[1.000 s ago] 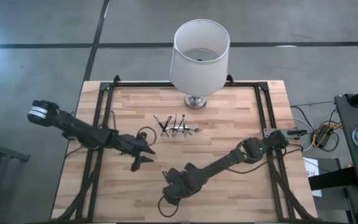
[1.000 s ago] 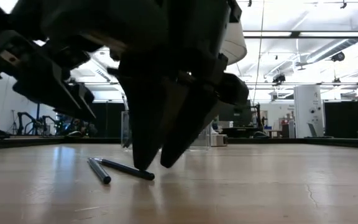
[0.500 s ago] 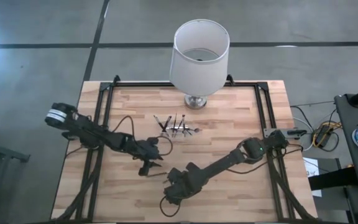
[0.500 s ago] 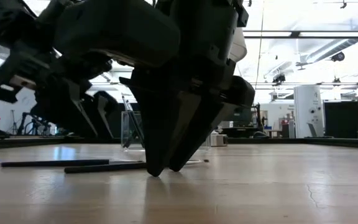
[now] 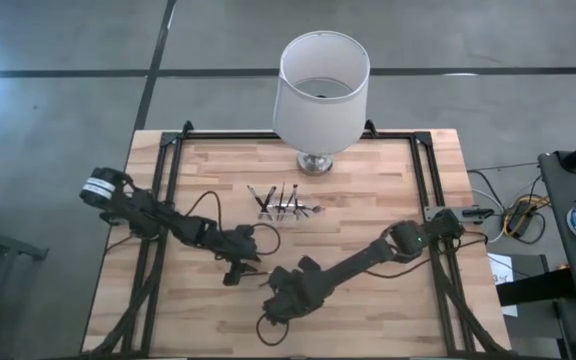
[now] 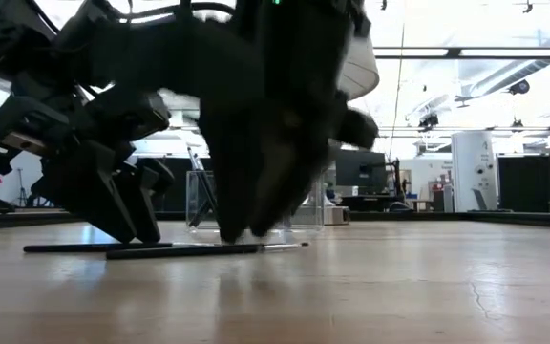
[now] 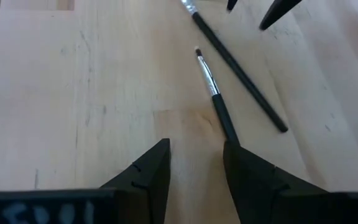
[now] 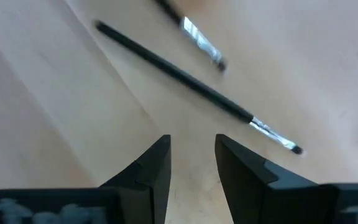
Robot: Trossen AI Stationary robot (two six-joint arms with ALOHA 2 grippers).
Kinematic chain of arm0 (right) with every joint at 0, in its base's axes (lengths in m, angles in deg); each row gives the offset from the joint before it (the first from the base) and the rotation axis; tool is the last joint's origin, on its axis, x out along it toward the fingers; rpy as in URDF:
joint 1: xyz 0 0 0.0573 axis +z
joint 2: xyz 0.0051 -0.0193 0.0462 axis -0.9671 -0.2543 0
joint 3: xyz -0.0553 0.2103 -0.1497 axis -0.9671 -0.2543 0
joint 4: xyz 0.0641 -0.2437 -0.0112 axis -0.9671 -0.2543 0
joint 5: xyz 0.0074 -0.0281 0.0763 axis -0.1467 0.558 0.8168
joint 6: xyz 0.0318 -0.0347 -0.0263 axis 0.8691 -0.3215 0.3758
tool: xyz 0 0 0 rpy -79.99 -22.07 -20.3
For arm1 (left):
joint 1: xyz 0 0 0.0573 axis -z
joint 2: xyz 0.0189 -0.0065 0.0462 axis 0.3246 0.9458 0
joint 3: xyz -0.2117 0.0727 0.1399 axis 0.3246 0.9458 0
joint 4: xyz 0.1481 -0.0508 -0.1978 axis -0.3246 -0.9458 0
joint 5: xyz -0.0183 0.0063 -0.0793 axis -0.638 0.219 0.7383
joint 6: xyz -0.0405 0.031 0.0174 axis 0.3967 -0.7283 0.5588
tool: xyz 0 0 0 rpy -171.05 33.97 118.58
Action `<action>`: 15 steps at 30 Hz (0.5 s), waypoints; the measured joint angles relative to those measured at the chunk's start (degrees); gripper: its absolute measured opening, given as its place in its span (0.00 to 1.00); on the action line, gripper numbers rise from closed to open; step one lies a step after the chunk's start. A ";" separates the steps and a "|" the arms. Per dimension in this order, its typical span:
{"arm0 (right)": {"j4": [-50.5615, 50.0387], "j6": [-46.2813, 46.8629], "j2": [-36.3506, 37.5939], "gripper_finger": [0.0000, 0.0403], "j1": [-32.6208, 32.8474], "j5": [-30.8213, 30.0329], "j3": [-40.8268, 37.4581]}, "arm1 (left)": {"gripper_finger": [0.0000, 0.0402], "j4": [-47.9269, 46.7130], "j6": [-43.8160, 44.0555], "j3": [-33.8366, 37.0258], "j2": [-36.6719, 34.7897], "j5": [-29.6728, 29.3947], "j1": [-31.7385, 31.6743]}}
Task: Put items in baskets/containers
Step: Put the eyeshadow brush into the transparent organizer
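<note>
Two thin dark brushes [image 5: 255, 276] lie loose on the wood near the table's front, between my two grippers. In the left wrist view the shorter brush [image 7: 211, 90] runs back to one of my fingers, and the longer brush [image 7: 241, 74] lies beside it. My left gripper [image 7: 196, 165] is open and low over the table, just left of them. My right gripper [image 8: 192, 158] is open too, pointing steeply down, with the longer brush [image 8: 185, 78] just ahead of its fingertips. The clear holder [image 5: 286, 206] stands mid-table with several brushes in it. My left gripper has one finger [image 7: 241, 162] over the handle end [image 7: 230, 132] of the shorter brush, which lies flat on the table. That finger hides the spot, so I cannot tell whether it touches. Nothing is between the fingers.
A big white lampshade on a metal foot [image 5: 320, 95] stands at the far edge behind the holder. Black frame rails [image 5: 168, 190] run along both sides of the table. Bare wood lies to the right of the grippers and along the near edge.
My left gripper has come down and toward the table's right, up to the two loose brushes and my right gripper. My right gripper's fingers have drawn closer together. The two brushes have swung round on the table and now lie broadside to the low view.
</note>
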 joint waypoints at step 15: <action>0.93 -21.79 3.68 0.29 -6.17 -2.79 0.55 | 0.36 0.05 6.40 0.52 -0.36 -6.78 3.72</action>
